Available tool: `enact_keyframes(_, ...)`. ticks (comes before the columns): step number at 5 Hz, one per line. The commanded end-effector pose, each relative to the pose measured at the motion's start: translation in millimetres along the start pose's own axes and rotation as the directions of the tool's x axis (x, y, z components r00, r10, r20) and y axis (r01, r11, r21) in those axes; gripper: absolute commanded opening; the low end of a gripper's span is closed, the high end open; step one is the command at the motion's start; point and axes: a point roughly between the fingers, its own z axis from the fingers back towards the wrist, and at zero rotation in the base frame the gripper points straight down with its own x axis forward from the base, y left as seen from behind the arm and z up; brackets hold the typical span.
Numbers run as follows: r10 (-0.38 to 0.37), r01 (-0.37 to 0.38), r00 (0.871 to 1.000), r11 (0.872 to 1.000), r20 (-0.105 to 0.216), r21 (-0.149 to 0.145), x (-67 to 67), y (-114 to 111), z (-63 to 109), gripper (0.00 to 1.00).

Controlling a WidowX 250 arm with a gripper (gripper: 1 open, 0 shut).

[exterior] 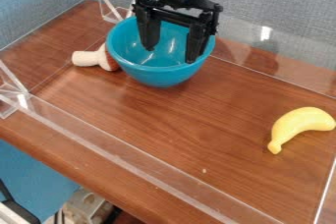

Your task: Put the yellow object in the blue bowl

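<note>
Black and pointing down, the claw (175,31) hangs over the blue bowl (160,59) with its fingers (148,29) spread wide apart — we see nothing held between them. Their tips reach down past the rim into the bowl's mouth, though from this angle we cannot tell whether they touch its inner wall. We see the bowl sitting upright on the wooden table (171,140), toward the far left part of the surface, its glossy teal inside bare as far as we can make out. Just to its left lies a pale beige mushroom-like piece (92,59), tipped on its side and close against the bowl's wall, perhaps touching. The yellow object (300,128) — a small curved banana shape — lies flat on the table well apart from the bowl, out near the right edge. A low clear plastic wall (79,145) runs around the table top.
</note>
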Motion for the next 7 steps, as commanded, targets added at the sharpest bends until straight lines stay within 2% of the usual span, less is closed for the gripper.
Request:
enact_keyframes(1, -0.087, 0.087, 0.996, 0.996, -0.005, -0.006, 3.0, -20.9, -6.0, 1.0)
enact_keyframes(2, -0.198, 0.198, 0.98, 0.98, 0.005, -0.009, 10.2, -52.7, -15.7, 1.0)
enact_keyframes(3, -0.288, 0.288, 0.958, 0.958, 0.014, -0.003, 21.4, -84.6, -20.5, 1.0)
enact_keyframes(5, -0.451, 0.451, 0.892, 0.892, 0.026, 0.018, 36.9, -139.0, -28.8, 1.0)
enact_keyframes(6, -0.489, 0.489, 0.872, 0.872, 0.025, 0.024, 41.3, -148.6, -42.6, 1.0)
enact_keyframes(7, -0.515, 0.514, 0.857, 0.857, 0.024, 0.032, 44.8, -151.8, -58.7, 1.0)
